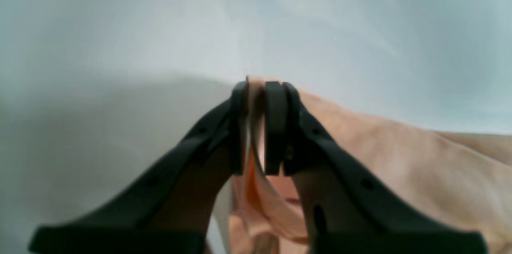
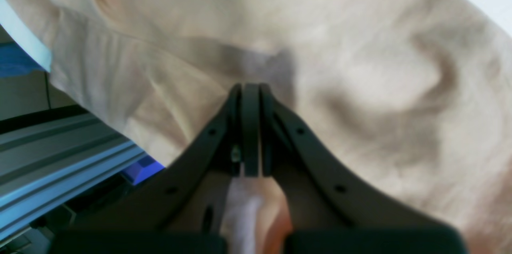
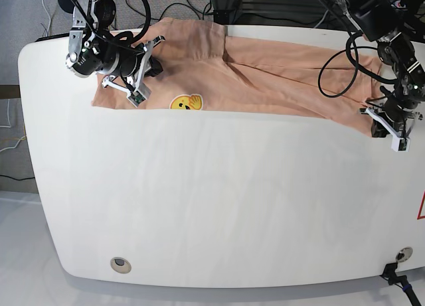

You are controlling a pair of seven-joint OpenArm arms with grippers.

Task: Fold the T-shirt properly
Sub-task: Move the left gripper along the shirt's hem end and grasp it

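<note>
The peach T-shirt (image 3: 265, 70) is lying creased along the table's (image 3: 212, 206) far edge, its yellow smiley print (image 3: 186, 103) showing. The left gripper (image 1: 256, 126) is pinching its fabric; the right gripper is shut and empty above it.

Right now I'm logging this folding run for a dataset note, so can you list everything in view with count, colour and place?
Peach short-sleeved cotton T-shirt: one, salmon-pink, spread wide across the far part of the table, partly folded.
Yellow smiley print: one, on the T-shirt near its front edge, toward the right arm's side.
White rounded table: one, fills most of the base view; its near part is bare.
Round metal inserts: two, grey, at the table's near corners.
Aluminium frame rail: one, silver, beyond the table edge in the right wrist view.
Black cables: several, looping off both arms.
Left gripper: one, black, shut on the T-shirt edge.
Right gripper: one, black, shut and empty above the T-shirt.
</note>
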